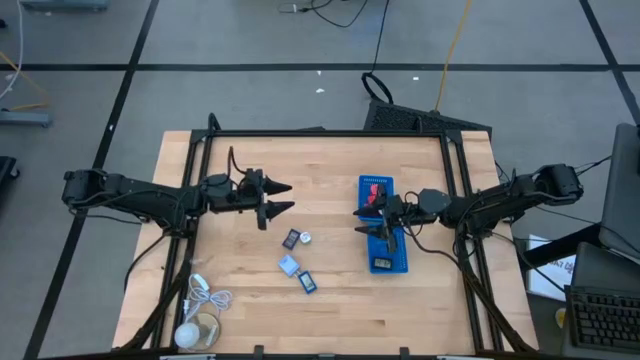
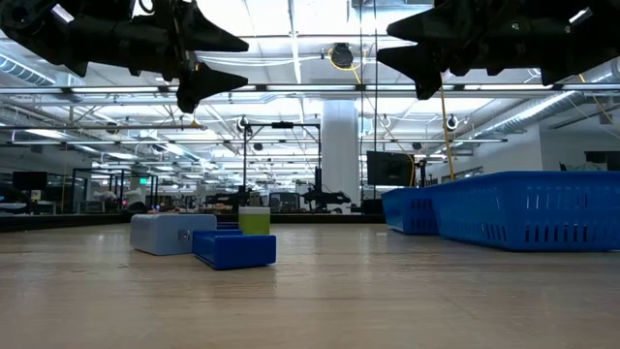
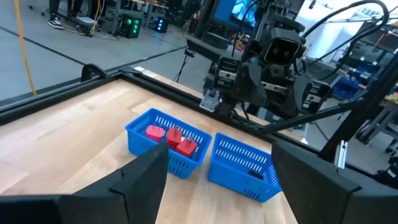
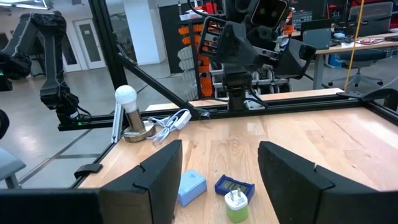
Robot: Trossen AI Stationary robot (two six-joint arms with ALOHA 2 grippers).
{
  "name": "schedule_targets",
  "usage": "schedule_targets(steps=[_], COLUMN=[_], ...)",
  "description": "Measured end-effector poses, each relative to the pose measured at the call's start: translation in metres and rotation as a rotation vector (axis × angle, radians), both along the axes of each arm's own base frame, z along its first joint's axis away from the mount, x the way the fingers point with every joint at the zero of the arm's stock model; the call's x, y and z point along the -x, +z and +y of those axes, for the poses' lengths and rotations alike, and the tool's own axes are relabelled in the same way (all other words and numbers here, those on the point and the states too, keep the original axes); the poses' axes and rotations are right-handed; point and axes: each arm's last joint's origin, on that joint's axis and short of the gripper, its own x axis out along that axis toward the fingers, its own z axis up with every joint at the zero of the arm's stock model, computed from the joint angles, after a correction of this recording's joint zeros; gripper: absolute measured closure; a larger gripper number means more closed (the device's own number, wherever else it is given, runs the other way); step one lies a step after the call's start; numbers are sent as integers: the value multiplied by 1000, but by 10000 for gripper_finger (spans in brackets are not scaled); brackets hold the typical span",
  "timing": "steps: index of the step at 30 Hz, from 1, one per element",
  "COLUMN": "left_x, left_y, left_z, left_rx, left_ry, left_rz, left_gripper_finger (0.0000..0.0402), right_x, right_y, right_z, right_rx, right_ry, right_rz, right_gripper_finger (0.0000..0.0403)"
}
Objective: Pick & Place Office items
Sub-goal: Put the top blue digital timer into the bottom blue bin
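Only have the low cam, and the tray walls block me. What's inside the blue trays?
Observer: One blue tray holds red pieces, about three.
Operator: And the other?
Observer: The second tray holds one black piece.
Operator: Which arm is over them?
Observer: The right gripper, open, with nothing between its fingers. The left gripper, also open, is away from the trays.

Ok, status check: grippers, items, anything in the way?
Left gripper open, empty, above the table. Right gripper open over the blue trays. Red items in one tray; four loose items mid-table. Coiled white cable clear at the corner.
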Motion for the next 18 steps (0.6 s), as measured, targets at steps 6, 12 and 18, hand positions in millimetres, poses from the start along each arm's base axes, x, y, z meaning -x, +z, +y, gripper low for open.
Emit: schedule_targets(steps=[6,12,18], left_x=[0,1,8], left_y=[-2,-17,-32], left_z=[0,-18,-43], left_rx=[64,103,116], left_ry=[-1,-93,-18], left_rz=[8,210,504], left_gripper_finger=[125,124,132], right_x=[0,0,0], right_y=[0,0,0], right_z=[0,0,0], right_rx=[-1,-1,0], right_ry=[-6,-7,-10], right_rz=[0,-2,-3], right_gripper_finger=[204,204,204])
